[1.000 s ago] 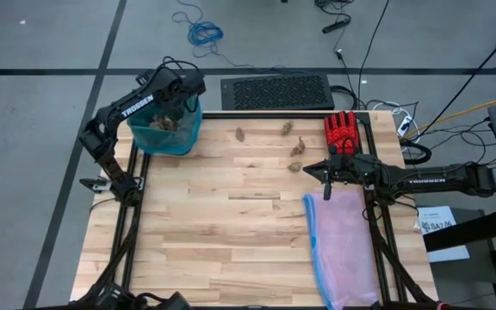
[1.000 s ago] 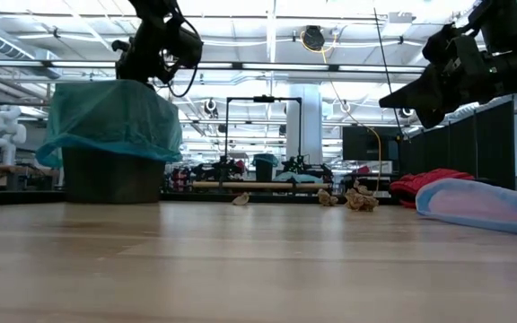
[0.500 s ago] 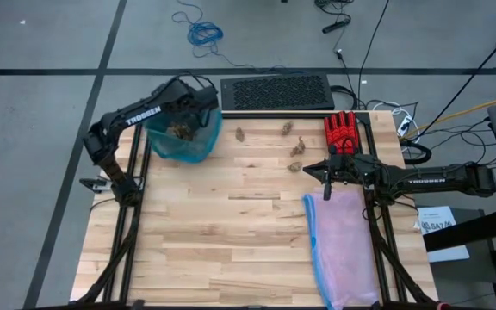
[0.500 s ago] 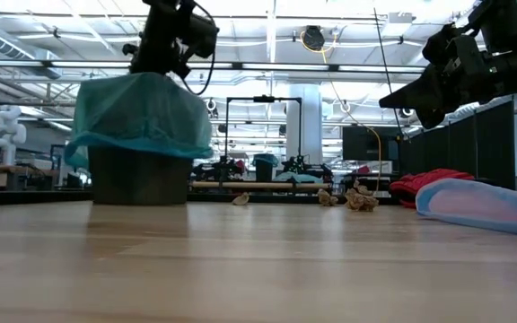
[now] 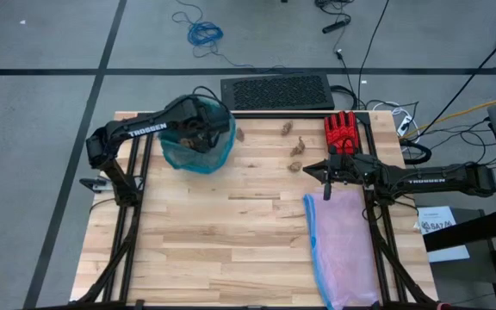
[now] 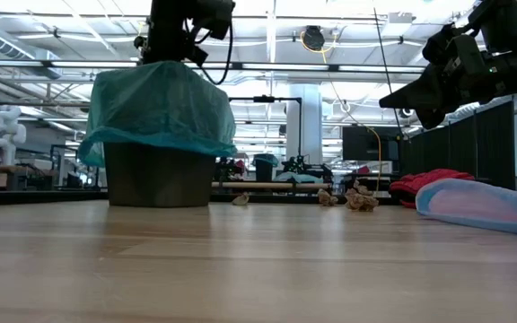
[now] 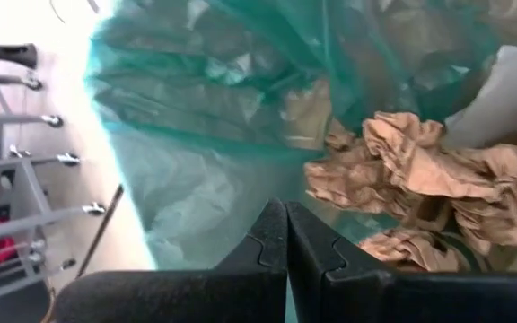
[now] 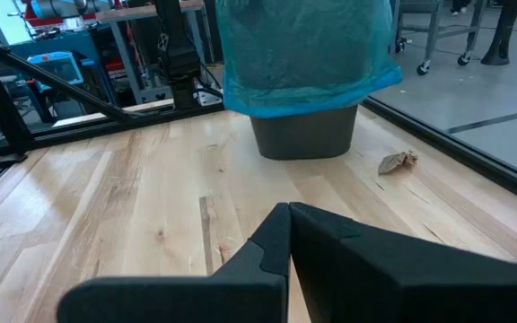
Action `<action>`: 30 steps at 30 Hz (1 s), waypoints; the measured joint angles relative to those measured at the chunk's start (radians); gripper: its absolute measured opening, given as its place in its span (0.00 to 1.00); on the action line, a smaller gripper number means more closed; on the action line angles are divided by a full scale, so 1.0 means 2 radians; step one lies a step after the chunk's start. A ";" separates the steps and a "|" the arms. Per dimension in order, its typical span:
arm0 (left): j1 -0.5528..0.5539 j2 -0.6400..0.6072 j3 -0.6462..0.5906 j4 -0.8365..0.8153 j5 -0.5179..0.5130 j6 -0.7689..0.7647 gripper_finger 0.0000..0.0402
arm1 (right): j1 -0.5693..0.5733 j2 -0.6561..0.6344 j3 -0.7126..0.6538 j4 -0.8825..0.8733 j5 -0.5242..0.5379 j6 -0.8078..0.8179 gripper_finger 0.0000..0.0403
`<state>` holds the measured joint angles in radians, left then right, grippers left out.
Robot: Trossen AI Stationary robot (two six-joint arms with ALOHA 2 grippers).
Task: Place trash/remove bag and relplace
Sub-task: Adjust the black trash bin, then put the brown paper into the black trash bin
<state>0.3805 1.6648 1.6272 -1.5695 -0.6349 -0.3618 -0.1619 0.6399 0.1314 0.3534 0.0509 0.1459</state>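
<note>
Teal-green bag [image 5: 198, 148] lines a dark bin [image 6: 158, 175] at the far left of the tabletop [image 5: 231, 232], and the left pincer [image 5: 203, 129] sits at its mouth, clenched shut. From the wrist camera the two dark fingers [image 7: 272, 247] are pressed together with a fold of the thin plastic around them, though I cannot tell whether film is actually pinched between them. Just beyond the fingertips, inside the bag, lie crumpled brown paper wads [image 7: 420, 175] and a pale scrap [image 7: 510, 90].

Seen from table height, the bag drapes over the bin's rim and hangs partway down its wall, with the left arm coming down onto it from above.

Loose brown wads are on the boards to the right of the bin: one just beside it [image 5: 240, 133], another farther along the back edge [image 5: 287, 127], and two more near the middle [image 5: 297, 156].

The right pincer [image 5: 326, 171] is also clenched, empty, held above the tabletop near the right side. Below it lies a pale pink bag [image 5: 343, 245] with a blue edge, and behind it a red glove [image 5: 341, 131] rests at the back corner.
</note>
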 joint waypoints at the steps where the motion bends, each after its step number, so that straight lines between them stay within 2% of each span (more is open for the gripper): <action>1: -0.002 -0.003 0.000 0.000 -0.003 0.000 0.00 | 0.000 0.000 0.000 0.000 0.000 0.000 0.00; 6: -0.005 -0.014 0.025 -0.002 -0.011 0.000 0.00 | 0.000 0.000 0.000 0.000 0.000 -0.001 0.00; 14: -0.011 -0.042 0.126 0.001 -0.019 0.003 0.00 | 0.000 0.000 0.000 0.000 0.000 0.000 0.00; 17: -0.033 -0.079 0.131 0.044 -0.020 -0.010 0.00 | 0.000 0.005 0.000 0.006 0.000 0.002 0.00; 22: -0.106 -0.175 0.067 0.183 -0.048 0.002 0.00 | 0.000 0.023 0.000 0.014 0.000 0.005 0.00; 27: -0.214 -0.252 -0.065 0.361 -0.049 0.026 0.00 | 0.000 0.048 0.000 0.037 0.000 0.016 0.00; 30: -0.279 -0.271 -0.151 0.479 -0.050 0.058 0.00 | 0.000 0.065 0.000 0.057 0.000 0.027 0.00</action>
<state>-0.1780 1.1224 1.3249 -0.6113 -0.7359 -0.2459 -0.1619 0.7695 0.1310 0.4670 0.0502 0.2002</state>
